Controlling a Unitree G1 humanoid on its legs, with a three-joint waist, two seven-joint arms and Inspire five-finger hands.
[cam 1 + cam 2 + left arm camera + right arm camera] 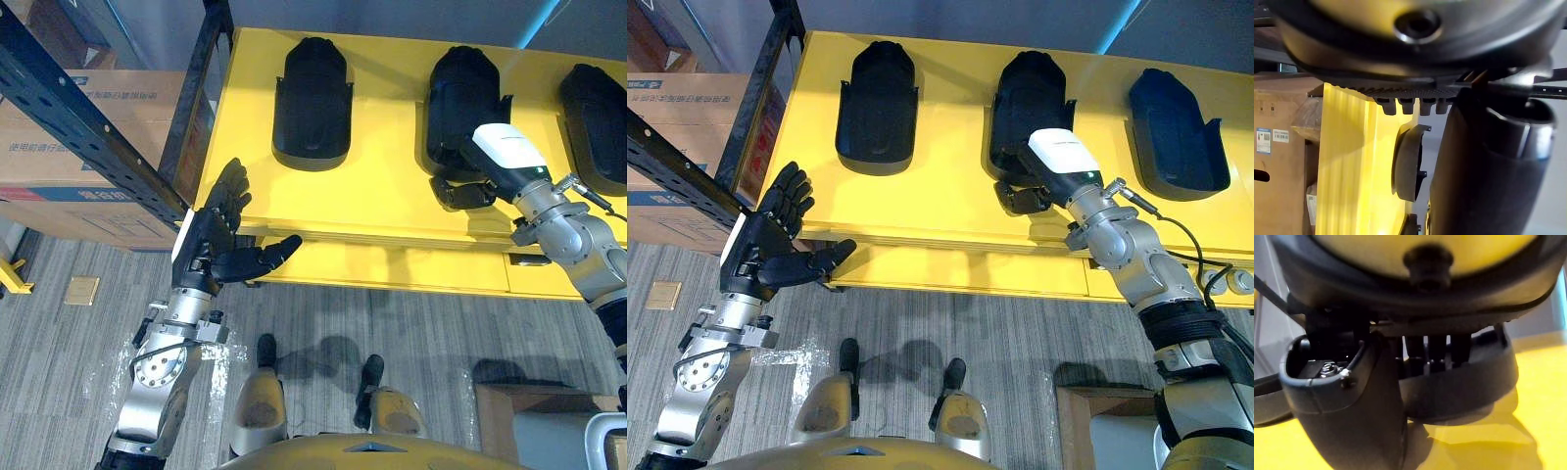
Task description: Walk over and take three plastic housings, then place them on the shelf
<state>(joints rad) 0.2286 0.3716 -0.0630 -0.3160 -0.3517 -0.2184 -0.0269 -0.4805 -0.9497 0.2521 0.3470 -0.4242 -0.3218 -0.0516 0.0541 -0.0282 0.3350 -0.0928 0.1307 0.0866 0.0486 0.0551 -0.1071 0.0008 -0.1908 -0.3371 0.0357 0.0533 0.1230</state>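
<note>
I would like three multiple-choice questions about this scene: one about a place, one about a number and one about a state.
1. Where is the right hand?
A) at the near end of the middle housing
B) hanging by the robot's side
C) on the floor

2. How many black housings lie on the yellow table?
A) two
B) three
C) five

3. How is the left hand?
A) open, holding nothing
B) closed round a housing
C) curled into a fist

Answers:
1 A: it meets that housing's near end.
2 B: the left housing, middle housing and right housing lie in a row.
3 A: its fingers are spread beside the table's front left corner.
</note>
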